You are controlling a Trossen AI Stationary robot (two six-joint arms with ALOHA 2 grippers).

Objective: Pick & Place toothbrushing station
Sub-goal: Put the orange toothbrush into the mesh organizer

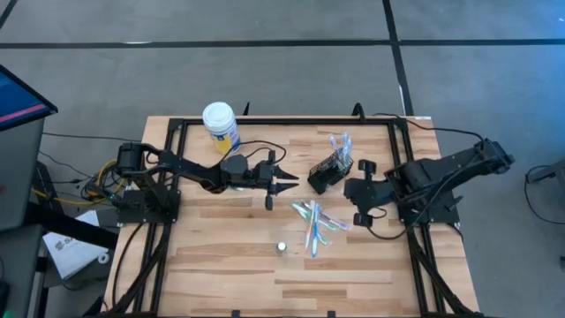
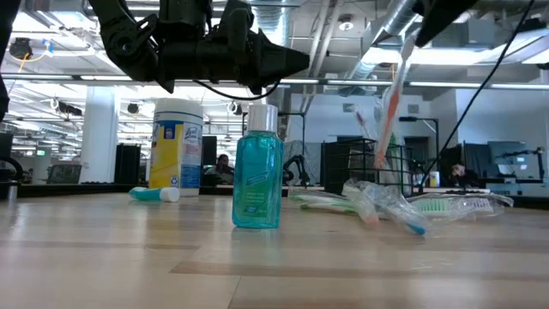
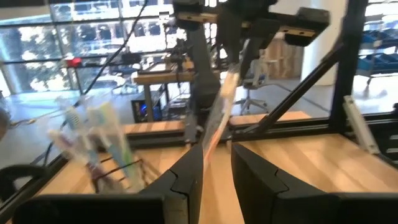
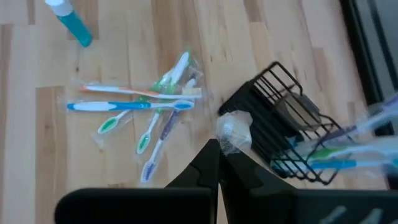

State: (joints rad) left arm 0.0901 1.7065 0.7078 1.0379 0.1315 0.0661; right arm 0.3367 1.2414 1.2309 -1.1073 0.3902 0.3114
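The black wire-mesh holder (image 1: 328, 171) rests on the table between my two grippers, with several wrapped toothbrushes (image 1: 341, 143) sticking out of its far end. More wrapped toothbrushes (image 1: 314, 221) lie in a loose pile nearer the front. A teal bottle (image 2: 258, 176) stands upright near the front, and a small teal tube (image 2: 154, 194) lies by the jar. My right gripper (image 4: 219, 149) is raised just right of the holder, shut on a wrapped orange-and-white toothbrush (image 2: 390, 99). My left gripper (image 3: 216, 168) hovers level, left of the holder, slightly open, with nothing in it. My right gripper pinches the top end of the toothbrush's clear wrapper (image 4: 233, 132) between its two fingertips. The fingers slant downward from the table's right side. The toothbrush (image 3: 219, 115) hangs tilted below them, lifted clear of the table, its lower end near the holder.
A white-lidded yellow-and-blue jar (image 1: 221, 124) stands at the far left of the table. Black frame rails (image 1: 282, 124) run around the table's edges. Bare wood lies at the front left and front right.
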